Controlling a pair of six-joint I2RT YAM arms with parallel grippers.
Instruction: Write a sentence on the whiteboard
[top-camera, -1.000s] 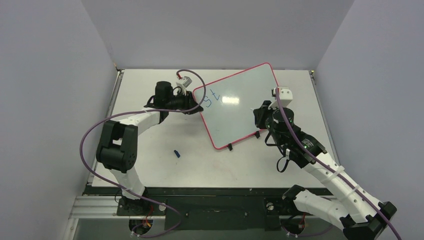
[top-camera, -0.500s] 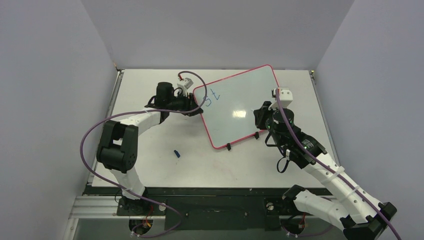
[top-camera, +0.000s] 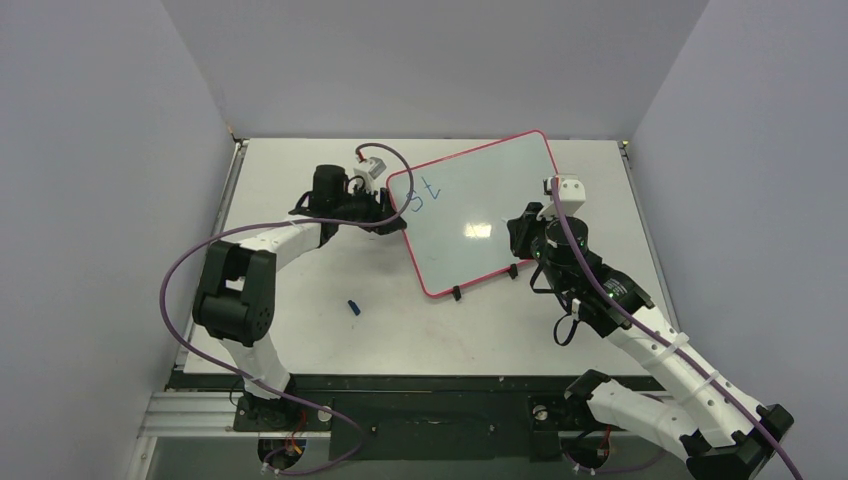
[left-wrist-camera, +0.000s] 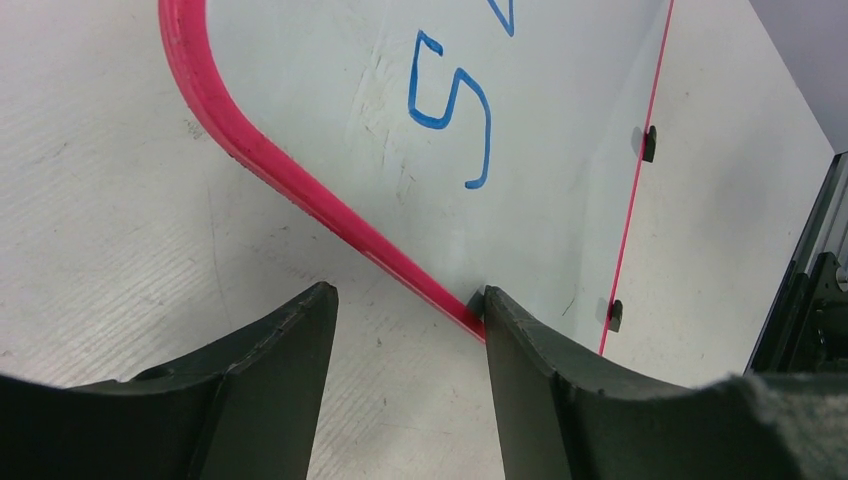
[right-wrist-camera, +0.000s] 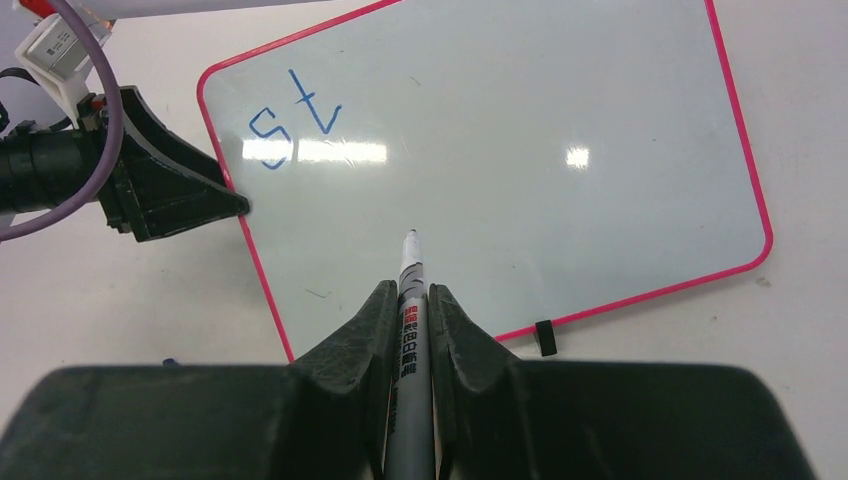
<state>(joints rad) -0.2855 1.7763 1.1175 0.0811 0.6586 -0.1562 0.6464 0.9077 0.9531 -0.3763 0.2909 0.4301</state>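
Whiteboard (top-camera: 480, 215) sits skewed over the counter (top-camera: 420, 330), its left side tilted up, with blue letters "st" (right-wrist-camera: 295, 125) near the corner by my left fingers (left-wrist-camera: 285, 350). Those are spread wide, one tip touching the red rim. My right fingers (right-wrist-camera: 365, 335) clamp a marker (right-wrist-camera: 410, 270), its tip over bare board; contact unclear.

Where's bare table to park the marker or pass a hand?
Biggest free patch: the table between the whiteboard and the arm bases, bare except a small blue object. The far-left corner behind the left gripper is free too. Crowded: the board's left edge and, around the right gripper, its right edge.
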